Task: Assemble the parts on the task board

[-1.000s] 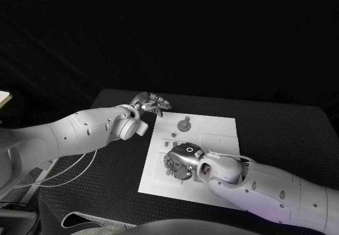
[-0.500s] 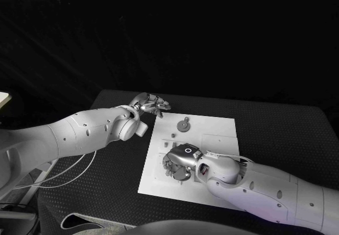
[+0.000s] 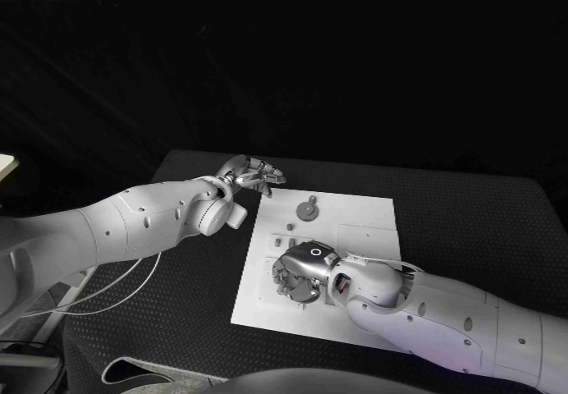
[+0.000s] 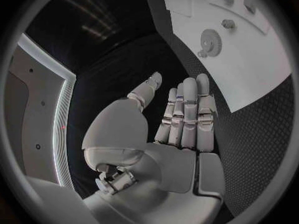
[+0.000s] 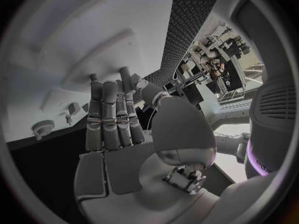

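Right hand [image 3: 299, 275] has shifted slightly over the white board [image 3: 367, 226], fingers curled, holding a small peg; left hand [image 3: 251, 174] waits empty beyond the gear [image 3: 308, 211].

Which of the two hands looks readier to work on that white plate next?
Probably the right hand: it hovers low over the near part of the task board. The left hand is open off the board's far corner, over the black table.
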Motion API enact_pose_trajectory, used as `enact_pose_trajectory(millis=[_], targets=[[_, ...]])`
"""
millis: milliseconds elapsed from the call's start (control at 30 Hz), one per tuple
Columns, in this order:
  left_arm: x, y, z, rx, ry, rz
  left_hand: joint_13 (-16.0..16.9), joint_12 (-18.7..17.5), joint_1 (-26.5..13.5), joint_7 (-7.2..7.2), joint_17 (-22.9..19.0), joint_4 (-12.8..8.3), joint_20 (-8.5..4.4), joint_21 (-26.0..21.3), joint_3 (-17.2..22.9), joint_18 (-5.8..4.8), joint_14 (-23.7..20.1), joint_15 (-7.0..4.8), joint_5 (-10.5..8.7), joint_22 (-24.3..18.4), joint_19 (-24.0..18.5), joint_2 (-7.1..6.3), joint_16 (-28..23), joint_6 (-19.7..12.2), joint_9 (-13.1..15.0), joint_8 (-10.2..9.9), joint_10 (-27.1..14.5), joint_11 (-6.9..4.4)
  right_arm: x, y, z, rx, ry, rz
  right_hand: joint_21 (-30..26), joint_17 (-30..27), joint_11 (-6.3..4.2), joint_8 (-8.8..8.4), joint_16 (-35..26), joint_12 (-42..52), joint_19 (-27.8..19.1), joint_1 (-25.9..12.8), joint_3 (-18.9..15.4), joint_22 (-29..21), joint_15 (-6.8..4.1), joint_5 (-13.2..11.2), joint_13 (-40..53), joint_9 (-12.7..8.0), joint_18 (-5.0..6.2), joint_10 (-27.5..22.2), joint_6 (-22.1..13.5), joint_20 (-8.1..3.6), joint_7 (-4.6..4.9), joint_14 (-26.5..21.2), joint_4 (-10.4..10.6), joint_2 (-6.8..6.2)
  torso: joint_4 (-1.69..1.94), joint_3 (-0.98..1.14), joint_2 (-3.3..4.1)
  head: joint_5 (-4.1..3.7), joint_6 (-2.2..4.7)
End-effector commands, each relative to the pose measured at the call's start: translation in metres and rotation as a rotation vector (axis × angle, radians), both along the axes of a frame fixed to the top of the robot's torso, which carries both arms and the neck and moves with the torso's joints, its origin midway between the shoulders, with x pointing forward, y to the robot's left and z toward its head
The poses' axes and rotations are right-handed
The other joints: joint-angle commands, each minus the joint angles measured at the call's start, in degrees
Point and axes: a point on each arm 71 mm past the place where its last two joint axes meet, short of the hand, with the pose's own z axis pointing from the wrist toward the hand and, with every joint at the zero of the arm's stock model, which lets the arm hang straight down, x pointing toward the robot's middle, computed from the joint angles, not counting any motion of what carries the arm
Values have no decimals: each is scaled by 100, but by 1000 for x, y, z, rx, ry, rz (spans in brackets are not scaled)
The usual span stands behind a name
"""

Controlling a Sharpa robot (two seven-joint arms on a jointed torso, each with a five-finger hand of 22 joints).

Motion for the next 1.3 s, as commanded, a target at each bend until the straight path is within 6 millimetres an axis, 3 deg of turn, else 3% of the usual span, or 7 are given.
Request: enact_pose_trajectory(millis=[33,200,233,267,333,367,1300], targets=[[0,-2,1,-4,-5,-18,-7,-1,-4,11,8,-2,-15,-27,-37,82,-40,-4,-24,6,-18,40,-26,-25,-8,14,-30,23,-3,2,1,39,18,10,7,-4,18,31,27,-15,12,-14,-9,6,-17,13,0,10,44,11,-5,21,17,-4,11,-63,3,3,-1,-4,-2],[0,-2,1,-4,-3,-17,-9,-3,4,12,10,-6,-16,-28,-36,83,-39,-3,-24,6,-17,37,-26,-28,-9,13,-35,24,-5,-3,4,63,10,2,7,-4,18,31,27,-15,12,-14,-9,6,-17,13,0,10,44,11,-5,21,17,-4,11,-63,2,5,-3,-6,-4],[0,-2,1,-3,-3,-17,-9,-3,4,12,10,-6,-16,-28,-36,83,-39,-3,-24,7,-17,37,-26,-28,-9,13,-36,24,-5,-4,5,70,9,2,-22,-14,-79,-234,-15,-294,-80,-505,-399,11,379,36,-124,-97,-57,-509,-500,93,187,-101,86,-863,3,7,-3,-5,-7],[0,-2,1,-3,-3,-17,-9,-4,5,12,10,-6,-16,-28,-36,83,-39,-3,-24,7,-17,37,-26,-28,-9,13,-36,24,-6,-4,6,78,9,2,-23,-15,-82,-244,-17,-304,-84,-523,-414,11,393,37,-129,-101,-61,-528,-518,95,193,-105,89,-893,3,9,-2,-2,-6],[0,-2,1,-3,-2,-17,-9,-4,5,12,11,-6,-16,-28,-36,83,-39,-3,-24,7,-17,36,-26,-29,-9,13,-37,24,-7,-6,7,91,8,0,-90,-32,369,-485,-71,-452,-168,-562,-368,-22,321,9,-226,-207,-46,-924,-968,54,361,-250,95,-774,1,10,-2,-1,-8],[0,-2,1,-3,-2,-17,-9,-4,6,12,11,-7,-16,-28,-36,83,-39,-3,-24,7,-17,36,-26,-29,-10,13,-38,24,-7,-6,8,93,8,-1,-97,-30,380,-487,-67,-442,-178,-569,-362,-22,324,12,-230,-209,-40,-933,-977,53,373,-262,89,-770,1,10,-2,-1,-8],[2,4,1,-3,-8,0,-12,-5,13,14,15,-4,-14,-33,-37,83,-41,-1,-24,9,-17,39,-29,-33,-12,13,-44,27,23,-54,56,280,44,-143,116,141,187,-359,373,-140,134,-339,-282,145,138,11,-118,-184,44,-458,-863,-9,404,-16,35,-571,-30,5,-5,-137,152]])
